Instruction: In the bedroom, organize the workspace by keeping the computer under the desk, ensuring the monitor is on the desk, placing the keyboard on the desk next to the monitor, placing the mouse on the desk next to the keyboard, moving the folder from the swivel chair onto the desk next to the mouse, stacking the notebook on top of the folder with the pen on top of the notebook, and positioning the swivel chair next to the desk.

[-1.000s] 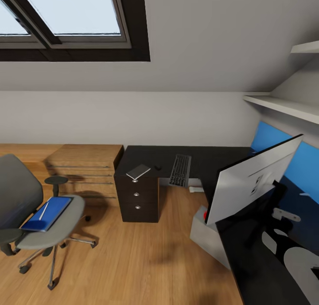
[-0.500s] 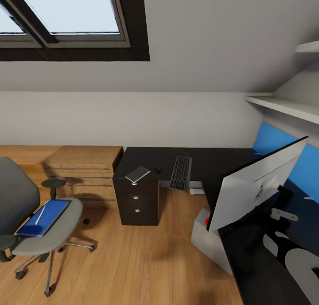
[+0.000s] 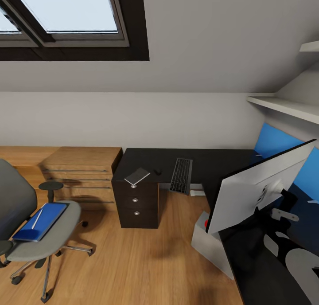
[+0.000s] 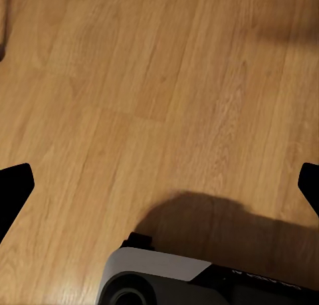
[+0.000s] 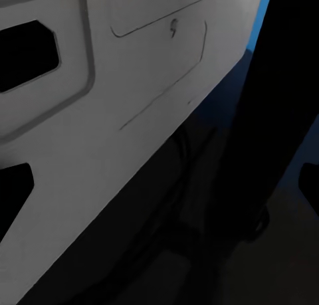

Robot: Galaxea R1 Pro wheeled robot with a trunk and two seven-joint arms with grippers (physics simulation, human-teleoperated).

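Blue folder (image 3: 40, 220) lies on the chair (image 3: 44, 238) at far left; left fingers (image 4: 14, 192) spread over bare floor (image 4: 166, 105), right fingers (image 5: 16, 185) spread by the monitor (image 5: 100, 119).

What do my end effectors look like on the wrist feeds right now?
The left end effector has two plain black fingers with blunt, angled tips. No markings or cables are visible. The right end effector looks the same.

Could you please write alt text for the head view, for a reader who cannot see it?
An attic bedroom: an L-shaped black desk holds a keyboard, mouse, notebook and, nearest, a monitor. A swivel chair carries a blue folder.
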